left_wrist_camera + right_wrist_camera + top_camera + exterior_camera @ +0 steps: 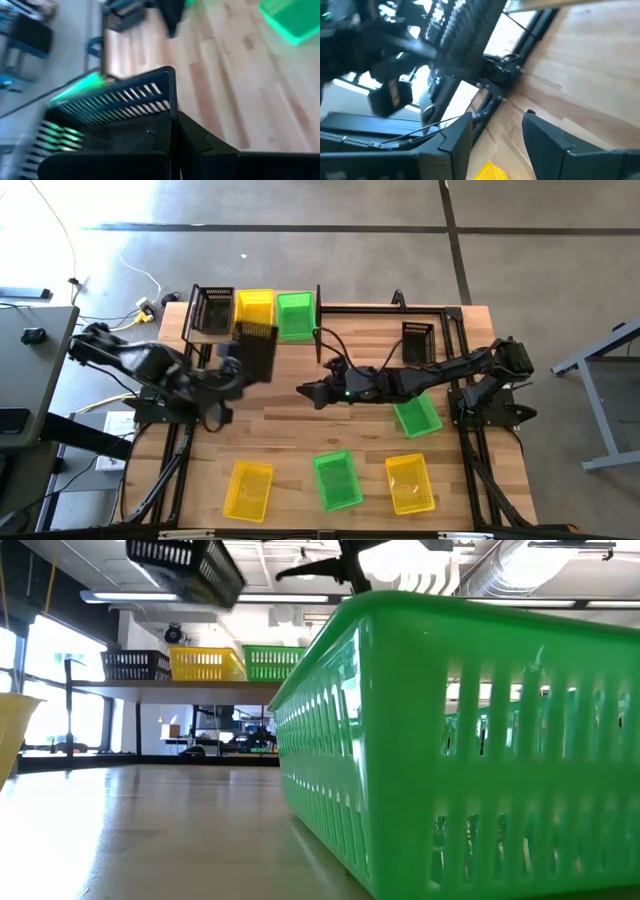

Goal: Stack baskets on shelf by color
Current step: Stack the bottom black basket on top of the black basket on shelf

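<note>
My left gripper (240, 366) is shut on a black basket (258, 350), held in the air just near of the shelf (318, 308) at the table's far left. On the shelf stand a black basket (210, 310), a yellow one (254, 308) and a green one (296, 315), side by side on their bottoms. The low view shows the held black basket (185, 565) high above the table. My right gripper (305, 392) hovers open over the table's middle and touches nothing; in its wrist view the right gripper (495, 145) has its fingers well apart. My left gripper pinches the black basket by one side wall (171, 100), which runs edge-on between the two fingers (200, 145). The fingers slant down from the table's left. The basket is lifted clear of the table and sits tilted in the low view.
A black basket (418, 340) stands at the table's far right. A green basket (415, 416) lies under my right arm. Along the near edge stand a yellow basket (248, 488), a green one (337, 480) and a yellow one (410, 483). Bare wood (280, 430) lies between.
</note>
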Robot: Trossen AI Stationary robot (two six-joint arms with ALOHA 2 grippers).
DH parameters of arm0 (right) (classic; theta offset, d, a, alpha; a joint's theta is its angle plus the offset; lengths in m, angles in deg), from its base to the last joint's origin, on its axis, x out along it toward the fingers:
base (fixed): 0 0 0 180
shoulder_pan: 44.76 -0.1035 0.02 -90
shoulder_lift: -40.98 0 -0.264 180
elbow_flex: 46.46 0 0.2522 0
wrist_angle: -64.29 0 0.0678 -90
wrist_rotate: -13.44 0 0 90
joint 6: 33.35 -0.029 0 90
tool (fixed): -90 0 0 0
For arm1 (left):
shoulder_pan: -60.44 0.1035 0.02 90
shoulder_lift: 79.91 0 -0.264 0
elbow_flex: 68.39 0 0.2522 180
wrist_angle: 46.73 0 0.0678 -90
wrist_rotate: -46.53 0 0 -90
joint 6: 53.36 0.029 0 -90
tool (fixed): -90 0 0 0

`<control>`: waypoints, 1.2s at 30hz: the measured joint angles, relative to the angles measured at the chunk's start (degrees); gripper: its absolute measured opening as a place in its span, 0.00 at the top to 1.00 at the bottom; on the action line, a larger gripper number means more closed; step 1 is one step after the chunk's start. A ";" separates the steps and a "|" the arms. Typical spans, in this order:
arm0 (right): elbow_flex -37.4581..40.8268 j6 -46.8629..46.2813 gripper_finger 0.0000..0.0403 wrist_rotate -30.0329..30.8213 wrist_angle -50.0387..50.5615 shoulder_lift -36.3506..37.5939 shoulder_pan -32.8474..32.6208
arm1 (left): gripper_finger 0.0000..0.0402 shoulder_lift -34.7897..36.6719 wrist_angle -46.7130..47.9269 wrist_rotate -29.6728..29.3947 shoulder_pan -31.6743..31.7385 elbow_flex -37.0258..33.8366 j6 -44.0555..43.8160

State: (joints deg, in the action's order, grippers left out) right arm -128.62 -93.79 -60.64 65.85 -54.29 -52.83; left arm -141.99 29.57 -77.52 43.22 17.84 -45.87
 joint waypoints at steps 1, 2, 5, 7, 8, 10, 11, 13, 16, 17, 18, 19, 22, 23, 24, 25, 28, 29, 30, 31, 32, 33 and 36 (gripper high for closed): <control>0.00 0.89 0.61 -0.19 -0.92 0.00 0.18 | 1.00 1.57 0.32 -0.97 0.02 -0.27 0.19; 0.00 1.56 0.61 -0.35 -1.74 0.00 0.36 | 1.00 3.23 0.93 -1.76 0.02 -0.76 0.17; 0.00 2.76 0.61 -0.59 -4.14 0.00 1.14 | 1.00 8.31 1.11 -3.86 0.09 -2.48 0.18; 0.00 3.35 0.61 -1.61 -5.34 0.00 1.80 | 1.00 11.34 1.37 -3.93 0.51 -3.59 0.41; 0.00 3.88 0.61 -2.25 -5.85 0.00 2.16 | 1.00 12.73 1.36 -4.04 0.83 -3.99 0.57; 0.00 4.81 0.61 -3.04 -6.60 0.00 2.84 | 1.00 15.55 2.10 -4.87 1.76 -4.85 0.66; 0.00 5.17 0.61 -3.19 -6.71 0.00 3.15 | 1.00 16.61 2.17 -5.24 2.26 -5.30 0.97; 0.00 5.71 0.61 -3.82 -6.70 0.00 3.85 | 1.00 19.08 2.14 -5.63 3.57 -6.23 2.77; 0.00 7.55 0.61 -5.34 -7.04 0.00 5.14 | 1.00 21.93 2.44 -4.32 5.80 -7.51 5.22; 0.00 8.05 0.61 -5.52 -7.08 0.00 5.63 | 1.00 22.64 2.57 -3.81 6.65 -7.74 5.81; 0.01 8.54 0.61 -5.60 -7.34 0.00 6.09 | 1.00 23.27 2.77 -3.29 7.54 -7.95 6.41; 0.02 9.16 0.61 -5.73 -7.98 0.00 6.56 | 1.00 23.80 3.33 -2.54 8.40 -8.01 6.91; 0.02 11.58 0.61 -6.75 -10.90 0.00 8.04 | 1.00 25.00 4.54 -2.02 11.07 -8.01 8.07; 0.02 12.21 0.61 -7.45 -11.81 0.00 8.58 | 1.00 25.22 4.57 -2.03 11.94 -8.01 8.70; 0.02 12.78 0.61 -8.24 -12.87 0.00 9.15 | 1.00 25.41 4.54 -1.98 12.83 -8.01 9.55; 0.02 13.15 0.61 -9.02 -14.06 0.00 9.64 | 1.00 25.47 4.55 -1.72 13.68 -8.01 10.64; 0.02 15.15 0.61 -11.52 -17.60 0.00 11.04 | 1.00 25.45 4.55 -0.78 16.29 -8.01 13.56; 0.02 15.65 0.61 -12.25 -18.59 0.00 11.50 | 1.00 25.40 4.55 -0.71 17.16 -8.01 14.25; 0.02 16.01 0.61 -13.10 -19.43 0.00 11.99 | 1.00 25.40 4.55 -0.53 18.07 -8.01 14.69; 0.02 16.42 0.61 -13.55 -20.14 0.00 12.42 | 1.00 25.40 4.55 -0.01 18.97 -8.01 15.11; 0.02 16.95 0.61 -14.22 -20.68 0.00 12.94 | 1.00 25.40 4.55 0.77 19.86 -8.01 15.28; 0.02 17.40 0.61 -14.92 -21.29 0.00 13.47 | 1.00 25.43 4.55 1.67 20.82 -8.01 15.50; 0.02 18.07 0.61 -17.62 -22.62 0.00 15.42 | 1.00 25.93 4.52 4.33 23.40 -8.03 16.60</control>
State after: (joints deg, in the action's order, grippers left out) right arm -128.60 -75.72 -78.26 43.24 -54.29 -37.40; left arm -116.06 34.09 -73.18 66.62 9.82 -29.27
